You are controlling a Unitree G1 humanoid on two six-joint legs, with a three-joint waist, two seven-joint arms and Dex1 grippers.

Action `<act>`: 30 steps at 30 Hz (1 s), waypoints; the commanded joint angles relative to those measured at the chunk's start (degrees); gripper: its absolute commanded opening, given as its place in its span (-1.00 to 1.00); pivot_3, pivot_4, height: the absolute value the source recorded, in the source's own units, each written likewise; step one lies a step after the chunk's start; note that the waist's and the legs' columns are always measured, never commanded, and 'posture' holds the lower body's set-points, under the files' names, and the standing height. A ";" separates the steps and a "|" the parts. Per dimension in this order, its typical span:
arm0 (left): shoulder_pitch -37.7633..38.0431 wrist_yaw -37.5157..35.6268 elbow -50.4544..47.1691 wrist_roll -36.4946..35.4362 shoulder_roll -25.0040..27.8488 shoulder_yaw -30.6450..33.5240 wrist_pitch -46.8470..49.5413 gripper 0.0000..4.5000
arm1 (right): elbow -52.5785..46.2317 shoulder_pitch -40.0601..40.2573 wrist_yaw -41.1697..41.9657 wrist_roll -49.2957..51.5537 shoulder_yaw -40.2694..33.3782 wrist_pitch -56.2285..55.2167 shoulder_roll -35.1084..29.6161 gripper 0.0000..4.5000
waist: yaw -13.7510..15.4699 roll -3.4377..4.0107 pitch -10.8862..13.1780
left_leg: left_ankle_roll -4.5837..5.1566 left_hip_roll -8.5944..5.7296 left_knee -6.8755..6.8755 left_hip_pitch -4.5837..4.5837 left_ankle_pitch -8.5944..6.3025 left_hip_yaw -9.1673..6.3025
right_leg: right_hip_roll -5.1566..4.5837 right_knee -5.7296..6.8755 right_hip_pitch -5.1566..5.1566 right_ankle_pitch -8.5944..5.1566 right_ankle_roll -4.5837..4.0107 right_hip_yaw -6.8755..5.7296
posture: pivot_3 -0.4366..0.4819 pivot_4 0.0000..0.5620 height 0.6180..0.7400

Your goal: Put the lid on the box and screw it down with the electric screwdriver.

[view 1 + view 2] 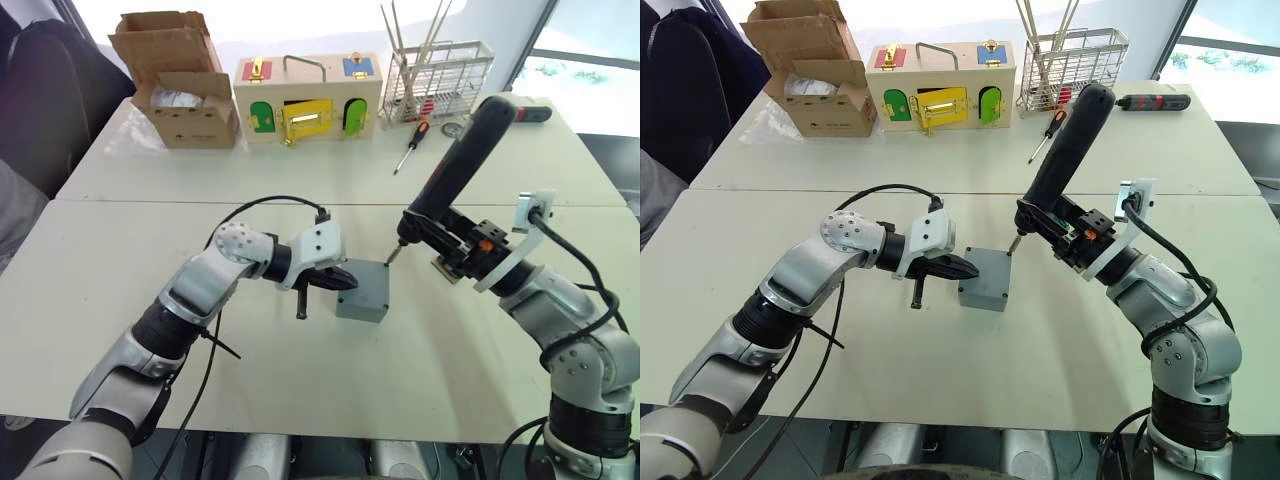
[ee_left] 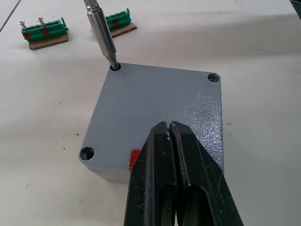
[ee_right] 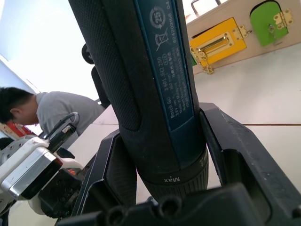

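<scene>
Lid (image 2: 155,101) is seated on the box (image 1: 362,293), mid-desk (image 1: 300,390) in front of me. The electric screwdriver (image 1: 455,170) leans in from my right, its bit sitting in the lid's far corner hole. My right gripper (image 3: 164,179) has its fingers (image 3: 235,141) clamped around the driver's barrel. My left gripper (image 2: 171,155) has its fingers pressed together, tips over the lid, just in from its left edge by the red mark. Two green terminal blocks (image 2: 44,33) lie to the right of the box. Farther back, a cardboard carton (image 1: 180,85), a wooden box (image 1: 308,100) and a wire rack (image 1: 435,80).
</scene>
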 commanded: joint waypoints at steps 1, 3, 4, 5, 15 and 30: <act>-0.12 0.15 -0.80 0.31 -0.30 0.39 -0.08 -1.00 | -2.84 0.12 2.78 -2.59 5.03 -1.73 -2.72 -0.21 | -0.02 0.00 0.00 | 0.00 0.00 0.00 0.00 0.00 0.00 | 0.00 0.00 0.00 0.00 0.00 0.00 | -0.05 -0.47 0.84; 0.02 0.18 -0.50 0.44 -0.49 0.13 -0.08 -1.00 | -2.98 0.21 3.57 -3.86 7.46 -2.54 -3.68 -0.21 | -0.02 -0.05 -0.03 | 0.00 0.01 0.00 0.01 0.00 0.00 | 0.01 0.00 0.00 0.00 0.00 -0.01 | -0.05 -0.47 0.84; 0.12 0.22 -0.37 0.62 -0.51 -0.08 -0.08 -1.00 | -2.94 0.29 3.71 -4.19 8.22 -2.88 -3.86 -0.21 | -0.02 -0.07 -0.05 | 0.00 0.02 0.00 0.02 0.00 0.00 | 0.02 0.00 0.01 0.00 0.00 0.00 | -0.05 -0.47 0.84; 0.26 0.25 -0.16 0.82 -0.56 -0.28 -0.18 -1.00 | -2.81 0.41 3.84 -4.51 8.85 -3.26 -4.00 -0.21 | -0.01 -0.11 -0.07 | 0.00 0.03 0.00 0.03 0.00 0.00 | 0.02 0.00 0.02 0.00 0.00 -0.01 | -0.05 -0.47 0.84; 2.04 1.51 2.23 3.05 -1.34 -1.55 -0.89 -1.00 | -1.10 4.01 5.33 -6.55 11.25 -5.44 -4.55 -0.21 | 0.10 -0.56 -0.44 | 0.30 0.07 -0.27 1.17 -0.20 -0.02 | 0.05 -0.29 1.19 -0.04 0.00 -0.03 | -0.05 -0.47 0.84; 3.56 1.98 0.95 5.03 -0.64 -2.33 -1.55 -1.00 | 0.95 3.56 6.93 -8.48 13.95 -5.73 -4.95 -0.21 | 0.15 -0.86 -1.38 | 0.29 0.10 -0.28 1.25 -0.21 -0.05 | 0.08 -0.35 1.29 -0.05 0.00 -0.02 | -0.05 -0.47 0.84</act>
